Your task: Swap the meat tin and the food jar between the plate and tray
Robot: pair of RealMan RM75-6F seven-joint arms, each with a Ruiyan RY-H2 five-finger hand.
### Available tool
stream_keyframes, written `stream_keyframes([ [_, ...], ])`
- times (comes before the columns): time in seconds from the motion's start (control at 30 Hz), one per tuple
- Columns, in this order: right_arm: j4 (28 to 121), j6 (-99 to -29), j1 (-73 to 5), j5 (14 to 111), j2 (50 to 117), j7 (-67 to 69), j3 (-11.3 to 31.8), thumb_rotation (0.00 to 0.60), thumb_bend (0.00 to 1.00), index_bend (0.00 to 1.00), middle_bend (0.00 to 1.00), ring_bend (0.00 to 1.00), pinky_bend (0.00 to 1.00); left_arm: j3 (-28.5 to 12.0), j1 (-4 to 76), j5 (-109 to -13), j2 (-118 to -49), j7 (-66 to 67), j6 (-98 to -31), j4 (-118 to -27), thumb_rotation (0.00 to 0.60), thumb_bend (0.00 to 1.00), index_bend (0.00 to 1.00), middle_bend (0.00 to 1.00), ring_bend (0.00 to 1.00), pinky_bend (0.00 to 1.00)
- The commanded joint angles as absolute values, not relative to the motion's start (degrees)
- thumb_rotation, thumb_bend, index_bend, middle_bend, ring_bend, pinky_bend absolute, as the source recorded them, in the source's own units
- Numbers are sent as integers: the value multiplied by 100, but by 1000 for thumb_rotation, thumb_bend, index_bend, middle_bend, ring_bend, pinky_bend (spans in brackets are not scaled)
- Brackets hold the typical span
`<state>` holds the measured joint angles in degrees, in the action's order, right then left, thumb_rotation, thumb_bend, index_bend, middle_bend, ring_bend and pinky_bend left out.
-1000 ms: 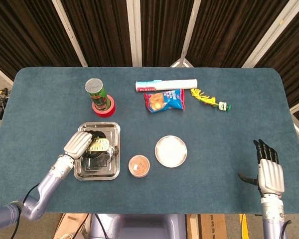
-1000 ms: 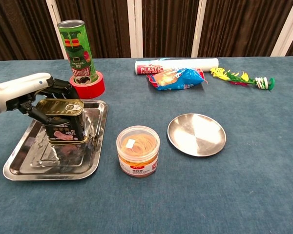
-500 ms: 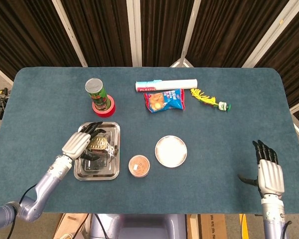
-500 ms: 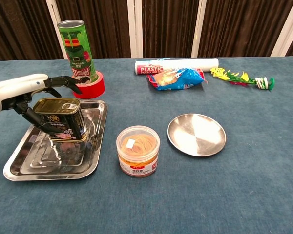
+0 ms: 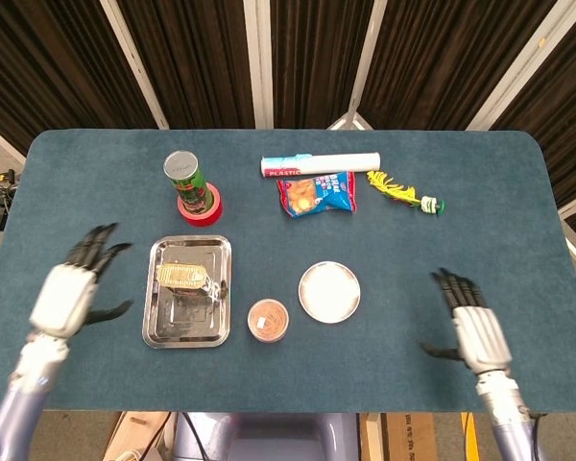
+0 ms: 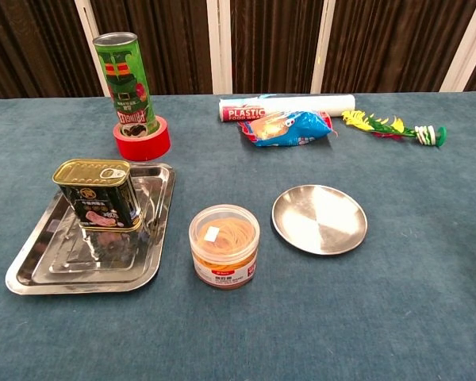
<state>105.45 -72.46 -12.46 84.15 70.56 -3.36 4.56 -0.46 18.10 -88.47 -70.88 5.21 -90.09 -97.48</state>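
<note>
The meat tin (image 5: 183, 277) (image 6: 98, 194) stands upright in the steel tray (image 5: 163, 327) (image 6: 40, 266), in its far half. A clear food jar (image 5: 268, 320) (image 6: 224, 245) with an orange fill stands on the cloth between tray and plate. Right of it lies the round steel plate (image 5: 329, 291) (image 6: 320, 219), with nothing on it. In the head view my left hand (image 5: 72, 291) hovers left of the tray with fingers spread, holding nothing. My right hand (image 5: 470, 329) is at the near right, fingers apart and holding nothing. Neither hand shows in the chest view.
A green crisp tube (image 5: 185, 180) (image 6: 126, 75) stands on a red tape roll (image 5: 204, 209) (image 6: 143, 141) behind the tray. Further back lie a plastic-wrap roll (image 5: 319, 164) (image 6: 285, 105), a blue snack bag (image 5: 318, 194) (image 6: 289, 128) and a yellow-green toy (image 5: 401, 191) (image 6: 390, 127).
My left hand has let go of the meat tin, leaving it upright in the tray, and drawn back to the left. My right hand has moved inward and slightly forward.
</note>
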Motion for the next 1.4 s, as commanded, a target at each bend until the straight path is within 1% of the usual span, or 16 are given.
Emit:
stream_keyframes([
  [0.03, 10969, -6421, -1936, 9142, 7010, 55, 325, 600, 12, 0, 0, 0, 0, 298, 1071, -9087, -6808, 691, -9673, -9753, 600, 154, 196, 5, 0, 130],
  [0.17, 11273, -5812, -2383, 9041, 7178, -76, 451, 600, 11, 0, 0, 0, 0, 291, 904, -9025, -6866, 400, -9790, -9511, 600, 154, 195, 3, 0, 112],
  [0.23, 11362, -5463, -2680, 8711, 7363, -319, 659, 600, 11, 0, 0, 0, 0, 253, 848, -9003, -6886, 276, -9818, -9407, 600, 154, 194, 1, 0, 101],
  [0.33, 11351, -5270, -2930, 8353, 7692, -864, 814, 600, 12, 0, 0, 0, 0, 174, 783, -8979, -6905, 417, -9883, -9317, 600, 161, 194, 0, 0, 89],
  [0.43, 11332, -5099, -3147, 7958, 8052, -1290, 880, 600, 12, 0, 0, 0, 0, 107, 719, -8867, -6902, 603, -9875, -9356, 600, 170, 198, 0, 0, 82],
  [0.63, 10931, -5184, -3475, 7263, 8759, -2147, 1043, 600, 12, 0, 0, 0, 0, 24, 634, -8755, -6845, 826, -9819, -9512, 600, 172, 195, 0, 0, 79],
  [0.97, 10242, -5319, -3836, 6431, 9482, -2489, 1235, 600, 12, 0, 0, 15, 0, -135, 588, -8637, -6882, 935, -9685, -9532, 600, 181, 194, 0, 0, 79],
  [1.13, 9907, -5287, -3982, 6235, 9670, -2545, 1219, 600, 12, 0, 7, 55, 0, -192, 568, -8637, -6952, 1051, -9665, -9507, 600, 182, 195, 0, 0, 80],
  [1.2, 9807, -5300, -4017, 6176, 9740, -2527, 1213, 600, 11, 0, 28, 85, 0, -244, 554, -8610, -6991, 1071, -9680, -9505, 600, 183, 196, 0, 0, 81],
  [1.33, 9650, -5311, -4065, 6148, 9850, -2472, 1176, 600, 12, 0, 54, 106, 0, -346, 523, -8554, -7097, 1203, -9748, -9456, 600, 185, 196, 0, 0, 81],
  [1.4, 9585, -5298, -4095, 6148, 9891, -2461, 1159, 600, 12, 17, 94, 141, 0, -366, 519, -8545, -7128, 1233, -9745, -9453, 600, 186, 196, 0, 0, 81],
])
